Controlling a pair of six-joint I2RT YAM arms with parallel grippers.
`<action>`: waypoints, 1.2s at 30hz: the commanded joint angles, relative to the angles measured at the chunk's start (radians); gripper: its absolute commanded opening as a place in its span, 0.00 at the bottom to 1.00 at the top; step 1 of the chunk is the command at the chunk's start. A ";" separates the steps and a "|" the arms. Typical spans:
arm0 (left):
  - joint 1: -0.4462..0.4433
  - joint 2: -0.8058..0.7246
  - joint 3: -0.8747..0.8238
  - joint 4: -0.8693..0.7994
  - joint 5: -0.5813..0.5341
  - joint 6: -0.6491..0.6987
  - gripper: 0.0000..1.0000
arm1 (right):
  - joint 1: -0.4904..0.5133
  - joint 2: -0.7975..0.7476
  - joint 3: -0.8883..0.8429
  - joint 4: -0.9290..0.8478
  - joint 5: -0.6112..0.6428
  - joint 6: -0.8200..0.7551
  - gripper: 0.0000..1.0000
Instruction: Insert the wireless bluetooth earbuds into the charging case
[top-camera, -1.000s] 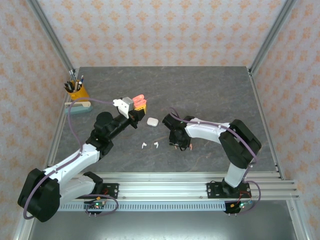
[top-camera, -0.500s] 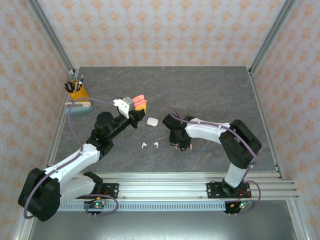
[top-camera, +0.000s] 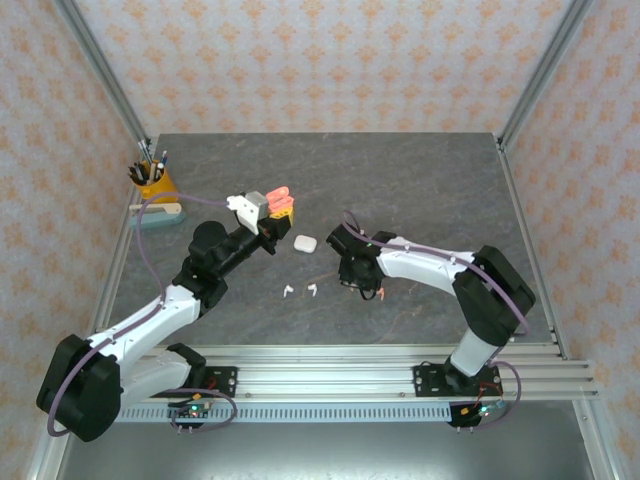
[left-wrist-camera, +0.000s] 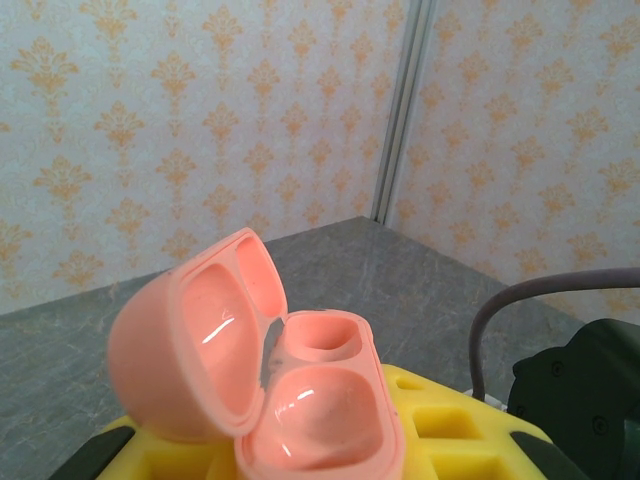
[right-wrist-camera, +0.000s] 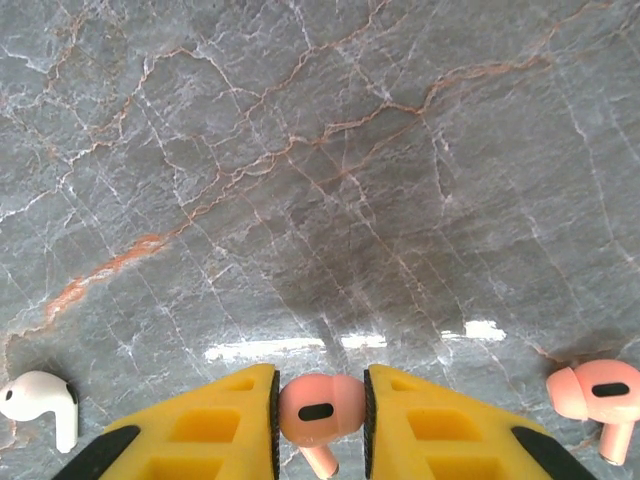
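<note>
Presently, in the top view, a pen cup (top-camera: 152, 183) stands at the 10 o'clock corner of the grey marble table (top-camera: 420, 180).

**Left arm.** The left gripper (top-camera: 277, 212) is raised above the table, left of centre. Its jaws are clamped on the coral-pink charging case (top-camera: 280, 197). In the left wrist view the case (left-wrist-camera: 300, 400) sits on the yellow fingers (left-wrist-camera: 450, 425) with its lid (left-wrist-camera: 190, 350) swung open toward 10 o'clock. Both earbud wells are exposed, and no earbud is seated in them.

**Table centre.** A white charging case (top-camera: 305, 243), lid closed, lies at 4 o'clock from the left gripper and apart from it. Two white earbuds (top-camera: 287, 291) (top-camera: 312, 290) lie side by side on the table at 6 o'clock from that case, near each other but not touching.

**Right arm.** The right gripper (top-camera: 362, 285) points down at the table, at 3 o'clock from the white earbuds. In the right wrist view its jaws (right-wrist-camera: 320, 425) are closed against both sides of a coral-pink earbud (right-wrist-camera: 318, 402), whose stem points toward 6 o'clock. Whether this earbud rests on the table cannot be determined. A second coral-pink earbud (right-wrist-camera: 596, 392) lies on the table at 3 o'clock from the gripped one, clear of the fingers. One white earbud (right-wrist-camera: 42, 397) lies at 9 o'clock, also clear.
</note>
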 joint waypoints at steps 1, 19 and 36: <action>-0.008 0.002 0.038 -0.002 0.016 0.004 0.00 | 0.005 -0.037 -0.039 0.037 0.063 -0.022 0.26; -0.008 0.023 0.093 -0.032 0.028 0.013 0.00 | -0.012 -0.305 -0.015 0.171 0.272 -0.168 0.27; -0.053 0.100 0.203 -0.006 0.022 0.071 0.00 | -0.093 -0.384 0.385 0.334 0.177 -0.457 0.27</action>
